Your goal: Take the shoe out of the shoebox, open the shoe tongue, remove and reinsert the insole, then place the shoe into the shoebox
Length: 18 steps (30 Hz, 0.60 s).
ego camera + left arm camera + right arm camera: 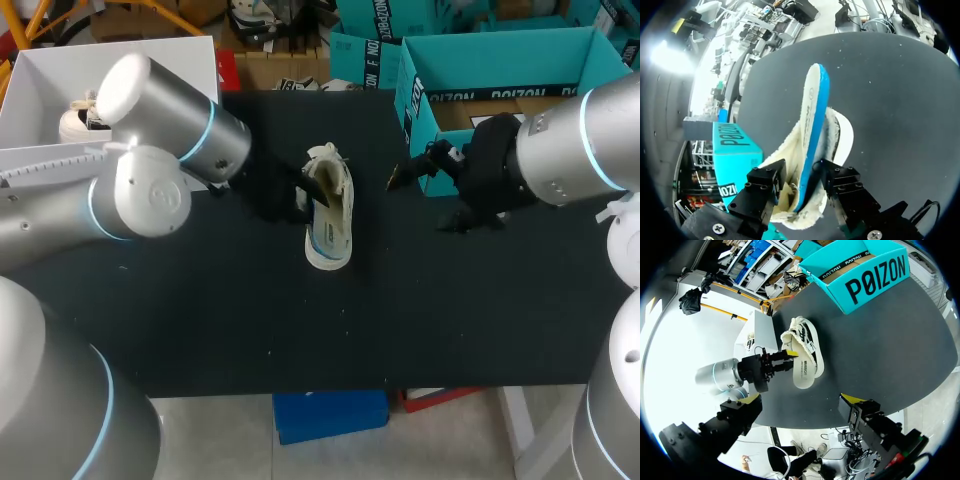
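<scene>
In the middle of the head view, the left gripper (799, 171) pinches the insole (813, 112), which is lifted from the shoe (330, 222). The right gripper (425, 200) is spread wide beside the shoebox (500, 52), holding nothing.

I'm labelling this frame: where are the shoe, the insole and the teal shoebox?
shoe (330, 240): head view, toe end.
insole (821, 107): left wrist view, blue edge.
teal shoebox (875, 285): right wrist view, printed side wall.

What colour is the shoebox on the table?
The shoebox is teal with black lettering, clearest in the right wrist view.
</scene>
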Available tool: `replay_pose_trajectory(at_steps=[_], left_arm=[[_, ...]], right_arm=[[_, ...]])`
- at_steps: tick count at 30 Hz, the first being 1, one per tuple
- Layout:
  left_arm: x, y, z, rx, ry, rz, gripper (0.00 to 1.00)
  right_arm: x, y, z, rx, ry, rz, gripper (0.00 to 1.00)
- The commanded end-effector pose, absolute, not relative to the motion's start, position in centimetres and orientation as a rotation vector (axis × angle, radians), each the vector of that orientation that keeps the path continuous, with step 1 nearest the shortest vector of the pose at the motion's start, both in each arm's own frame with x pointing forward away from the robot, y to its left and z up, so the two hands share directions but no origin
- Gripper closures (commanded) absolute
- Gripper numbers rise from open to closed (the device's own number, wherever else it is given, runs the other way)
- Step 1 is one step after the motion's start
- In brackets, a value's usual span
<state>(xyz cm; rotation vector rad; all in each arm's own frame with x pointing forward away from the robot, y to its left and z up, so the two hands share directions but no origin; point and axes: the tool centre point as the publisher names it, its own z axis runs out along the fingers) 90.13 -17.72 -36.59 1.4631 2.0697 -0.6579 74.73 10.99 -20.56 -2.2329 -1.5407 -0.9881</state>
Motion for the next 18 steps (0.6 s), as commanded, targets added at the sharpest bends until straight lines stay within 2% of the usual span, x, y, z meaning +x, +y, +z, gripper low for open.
replay_pose_trajectory(at_steps=[1, 3, 4, 5, 18], left_arm=[[90.16, -18.09, -36.92, 1.454, 2.069, -0.648, 0.61], [90.19, -18.16, -36.91, 1.451, 2.068, -0.649, 0.75], [90.19, -18.19, -36.90, 1.452, 2.067, -0.650, 0.92], [90.17, -18.25, -36.90, 1.452, 2.066, -0.650, 1.00], [89.94, -18.07, -36.53, 1.473, 2.063, -0.630, 1.00]], right_arm=[[74.73, 11.14, -20.55, -2.237, -1.541, -0.987, 0.00], [74.73, 11.14, -20.55, -2.237, -1.541, -0.987, 0.00], [74.73, 11.14, -20.55, -2.237, -1.541, -0.987, 0.00], [74.73, 11.14, -20.55, -2.237, -1.541, -0.987, 0.00], [74.73, 11.14, -20.55, -2.237, -1.541, -0.987, 0.00]])
